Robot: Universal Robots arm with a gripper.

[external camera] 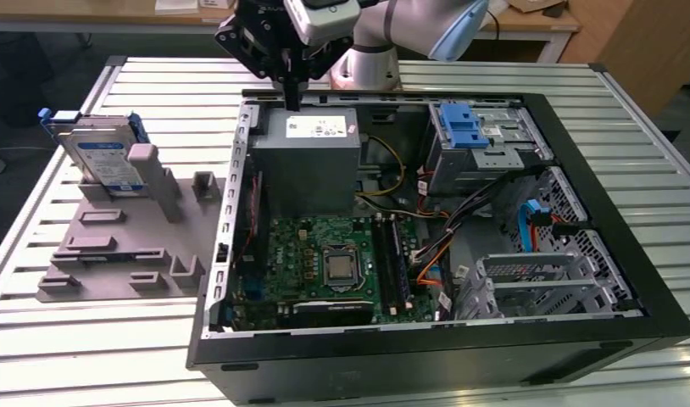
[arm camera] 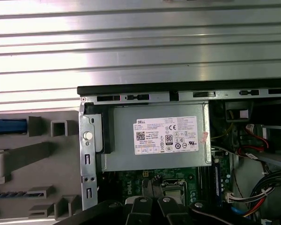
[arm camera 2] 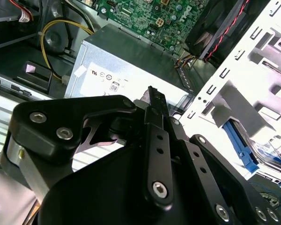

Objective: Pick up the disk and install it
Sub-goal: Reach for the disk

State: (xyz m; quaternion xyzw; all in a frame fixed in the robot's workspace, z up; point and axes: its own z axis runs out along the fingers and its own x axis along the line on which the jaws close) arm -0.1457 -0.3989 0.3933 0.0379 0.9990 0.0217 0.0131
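Note:
The disk (external camera: 102, 157), a silver drive with a white-and-blue label in a blue carrier, stands upright in a grey holder (external camera: 119, 246) on the table, at the exterior view's left of the open computer case (external camera: 436, 339). Its blue carrier edge (arm camera: 7, 126) shows in the first wrist view. My gripper (external camera: 291, 95) hangs shut and holding nothing over the case's far edge, just above the grey power supply box (external camera: 305, 157). It is well apart from the disk. In the second wrist view the black fingers (arm camera 2: 154, 122) are pressed together.
Inside the case lie the green motherboard (external camera: 328, 263), loose cables (external camera: 436, 246) and a metal drive cage with a blue latch (external camera: 481, 136) at the exterior view's far right. The ribbed metal table (external camera: 97, 356) surrounds the case.

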